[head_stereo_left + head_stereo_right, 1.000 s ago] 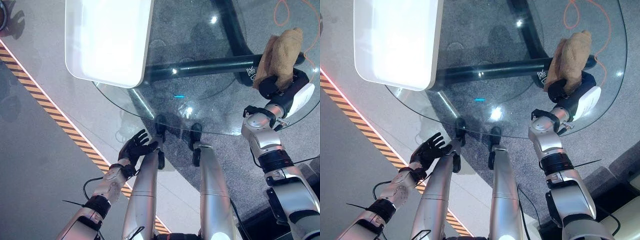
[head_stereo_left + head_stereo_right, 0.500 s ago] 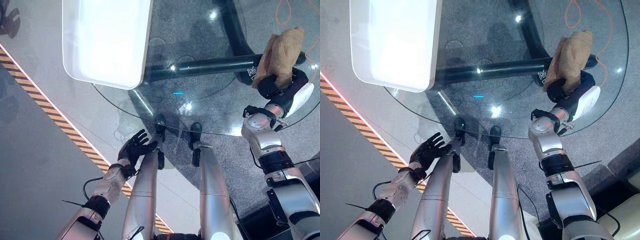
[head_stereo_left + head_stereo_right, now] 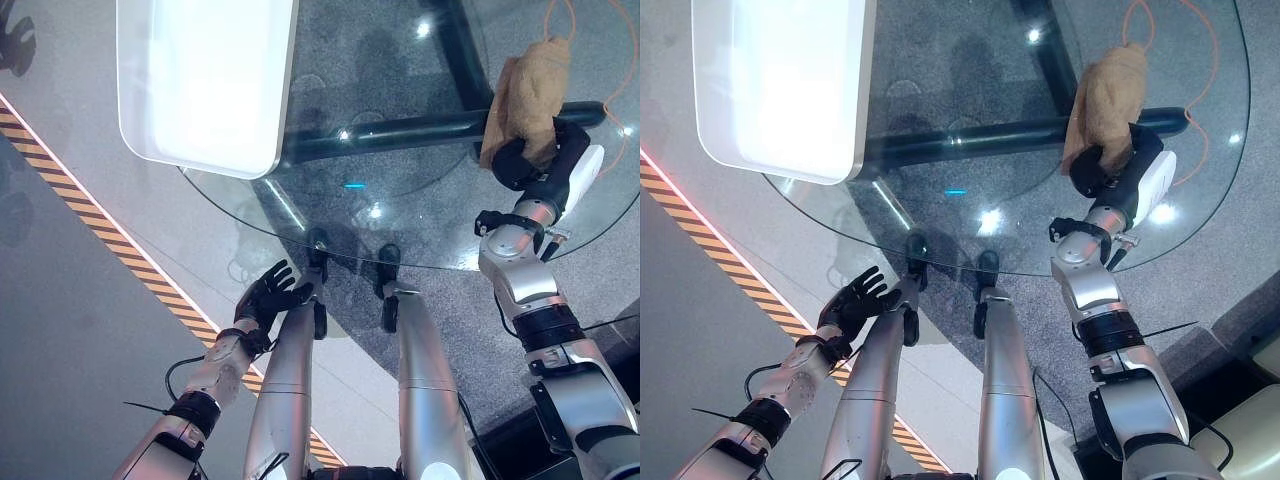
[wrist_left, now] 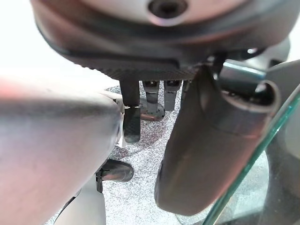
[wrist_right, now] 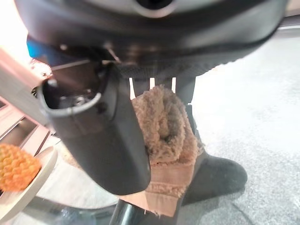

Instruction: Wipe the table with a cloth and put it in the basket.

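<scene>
Cloth (image 3: 526, 97), pinched by the right hand's (image 3: 538, 166) fingers, has slid leftward across the glass table (image 3: 420, 215).

No text, label, number or sign can be read here. The dark crossbar (image 3: 400, 130) under the glass table (image 3: 440, 245) bears a small white marking, but the brown cloth (image 3: 528, 90) now hides it.
</scene>
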